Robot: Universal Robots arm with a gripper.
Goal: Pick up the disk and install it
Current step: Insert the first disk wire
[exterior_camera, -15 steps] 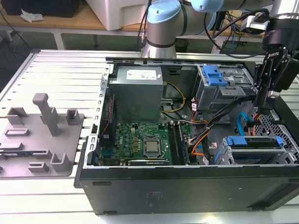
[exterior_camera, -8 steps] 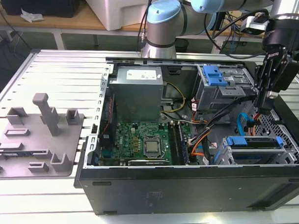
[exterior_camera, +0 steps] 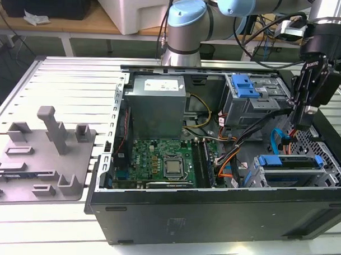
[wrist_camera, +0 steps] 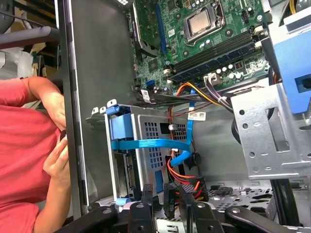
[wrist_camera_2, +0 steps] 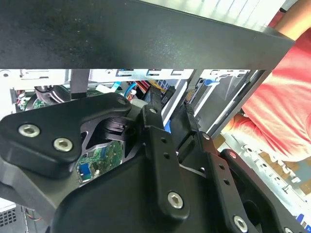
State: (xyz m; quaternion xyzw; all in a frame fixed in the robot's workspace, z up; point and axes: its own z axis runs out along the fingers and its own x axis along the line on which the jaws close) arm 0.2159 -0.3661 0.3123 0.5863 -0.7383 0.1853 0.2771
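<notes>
Starting at the exterior view's left: grey plastic fixture lies on the slatted metal table, well apart from the action.

Moving across: open black PC case on its side. Silver PSU is at the back & green mobo sits in front of it, w/ the CPU bare in the middle. The arm's pale-blue joint stands behind the case.

Next comes the upper drive cage w/ its blue latch bracket on top. Bundled wires run btwn cage & board.

Now the exterior view's right, where it counts. The disk sits flat inside the lower drive cage in the case's near corner, blue carrier rail along its upper edge. Above & behind that cage hangs the gripper, pointing down, apart from the disk. A thin blue cable is just beside its tip.

Claw check in the second wrist view: the fingers are parted by a narrow gap, w/ light & a bit of blue showing through. They're not on the disk.

In the first wrist view the tips sit over the perforated lower drive cage, blue cable across its face, red & orange wires near the tips.

A person in a red top is just outside the case wall, hands together.
</notes>
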